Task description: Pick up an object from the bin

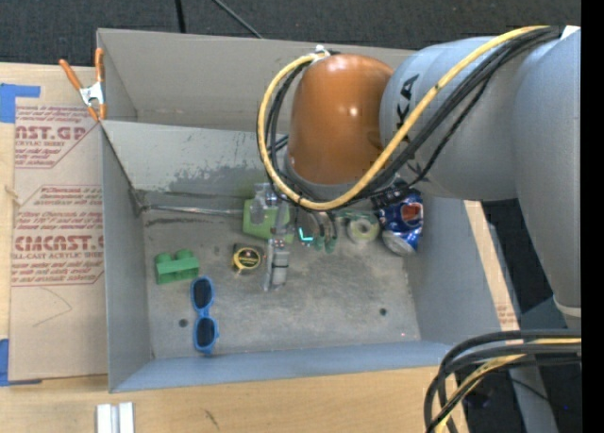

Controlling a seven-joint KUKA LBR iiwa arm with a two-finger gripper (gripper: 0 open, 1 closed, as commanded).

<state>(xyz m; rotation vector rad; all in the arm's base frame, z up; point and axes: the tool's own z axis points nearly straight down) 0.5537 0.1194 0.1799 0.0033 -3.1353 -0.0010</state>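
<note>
My gripper (276, 275) hangs low over the middle of the bin floor, under the orange wrist cover. Just to its left lies a small round yellow and black tape measure (247, 258), close to the gripper but apart from it. A pale green block (255, 217) sits right behind the gripper, partly hidden by the wrist. Nothing shows held in the gripper.
A green toy brick (176, 266) lies at the left, and blue sunglasses (203, 315) lie near the front left. A greenish tape roll (360, 230) and a crumpled blue, red and white drink can rest at the right, under the arm.
</note>
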